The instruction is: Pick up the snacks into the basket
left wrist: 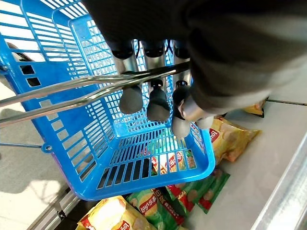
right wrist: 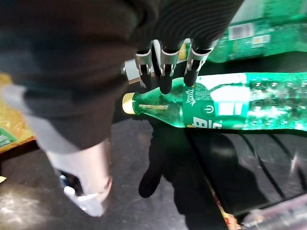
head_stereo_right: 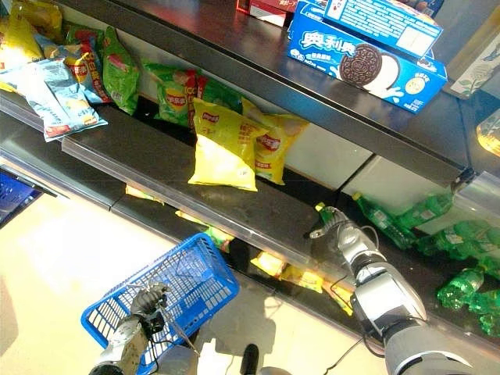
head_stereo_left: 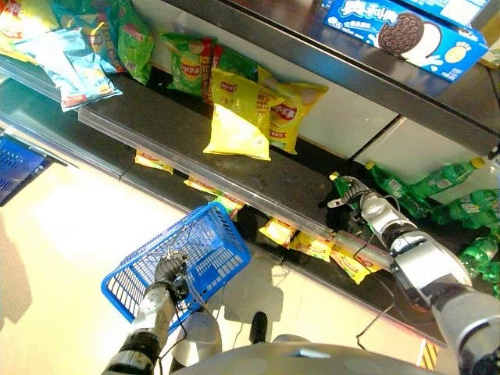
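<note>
Dark glossy shelf, left hand gripping wire-handled mesh basket, right hand relaxed.

White characters run along the blue box at the right end of the top shelf — they read 奥利奥. A small red logo patch sits on the yellow bag by the middle shelf's front edge, and a white label with a round symbol on the green bottle — neither legible.

Dark store shelves (tiered, with clear front rails) stand over a pale, brightly lit floor.
</note>
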Available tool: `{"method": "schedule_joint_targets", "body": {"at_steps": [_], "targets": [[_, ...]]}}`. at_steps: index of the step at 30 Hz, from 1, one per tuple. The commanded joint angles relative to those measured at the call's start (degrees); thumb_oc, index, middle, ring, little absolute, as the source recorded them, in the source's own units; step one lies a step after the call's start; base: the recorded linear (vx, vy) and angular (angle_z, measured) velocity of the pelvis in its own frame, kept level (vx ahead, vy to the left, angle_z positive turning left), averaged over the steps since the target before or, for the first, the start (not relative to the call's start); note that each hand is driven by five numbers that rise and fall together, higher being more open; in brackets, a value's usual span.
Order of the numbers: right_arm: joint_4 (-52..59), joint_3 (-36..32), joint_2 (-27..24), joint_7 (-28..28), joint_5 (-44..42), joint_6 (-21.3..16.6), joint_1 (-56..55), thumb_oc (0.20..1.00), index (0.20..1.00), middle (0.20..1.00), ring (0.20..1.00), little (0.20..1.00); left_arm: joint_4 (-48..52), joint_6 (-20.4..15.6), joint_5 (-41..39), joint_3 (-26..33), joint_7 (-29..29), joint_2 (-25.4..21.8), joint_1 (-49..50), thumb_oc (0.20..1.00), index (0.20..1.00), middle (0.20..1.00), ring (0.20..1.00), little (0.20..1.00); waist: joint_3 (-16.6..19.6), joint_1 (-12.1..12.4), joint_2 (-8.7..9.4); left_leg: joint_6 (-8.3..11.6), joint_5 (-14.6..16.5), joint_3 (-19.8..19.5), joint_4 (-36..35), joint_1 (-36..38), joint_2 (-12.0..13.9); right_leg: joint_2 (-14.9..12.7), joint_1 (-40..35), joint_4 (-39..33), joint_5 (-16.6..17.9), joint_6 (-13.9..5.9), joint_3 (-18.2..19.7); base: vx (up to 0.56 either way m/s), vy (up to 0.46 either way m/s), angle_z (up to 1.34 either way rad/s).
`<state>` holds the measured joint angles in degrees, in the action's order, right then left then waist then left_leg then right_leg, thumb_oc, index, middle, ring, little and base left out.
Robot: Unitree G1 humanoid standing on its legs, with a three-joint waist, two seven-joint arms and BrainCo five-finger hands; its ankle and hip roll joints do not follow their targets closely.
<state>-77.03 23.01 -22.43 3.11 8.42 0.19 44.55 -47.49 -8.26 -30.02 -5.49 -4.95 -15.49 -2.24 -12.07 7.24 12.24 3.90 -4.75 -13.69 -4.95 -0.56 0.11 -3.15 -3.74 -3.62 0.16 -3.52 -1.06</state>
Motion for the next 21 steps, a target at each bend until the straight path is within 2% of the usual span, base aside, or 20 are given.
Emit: {"method": "schedule_joint_targets", "body": {"at_steps": [1,21], "targets": [[-2.20,0.83,-3.95,2.19,1.48,0.24,0.84,1.000,1.000,1.000,1.000,1.000,1.61,-2.75,2.24,-0.83,0.38,-0.90,-1.03,0.200,0.200,0.200,0.200,0.200,2.84,0.02,-0.70,-5.30,6.11,-0.24,-0.05,1.74,-4.83,-0.37,6.35,9.53,-1.84,-3.79,-0.40,0.01,0.009,-0.13],[-4.42,-1.13,-8.37,3.93,3.34,0.76,0.65,1.000,1.000,1.000,1.000,1.000,1.94,-2.54,3.48,-1.40,1.35,-0.79,1.11,0.200,0.200,0.200,0.200,0.200,3.94,-0.28,-0.40,-5.49,6.63,0.30,-0.05,2.22,-4.96,-0.75,5.62,8.49,-1.39,-3.89,0.15,0.00,0.001,-0.03]]}}
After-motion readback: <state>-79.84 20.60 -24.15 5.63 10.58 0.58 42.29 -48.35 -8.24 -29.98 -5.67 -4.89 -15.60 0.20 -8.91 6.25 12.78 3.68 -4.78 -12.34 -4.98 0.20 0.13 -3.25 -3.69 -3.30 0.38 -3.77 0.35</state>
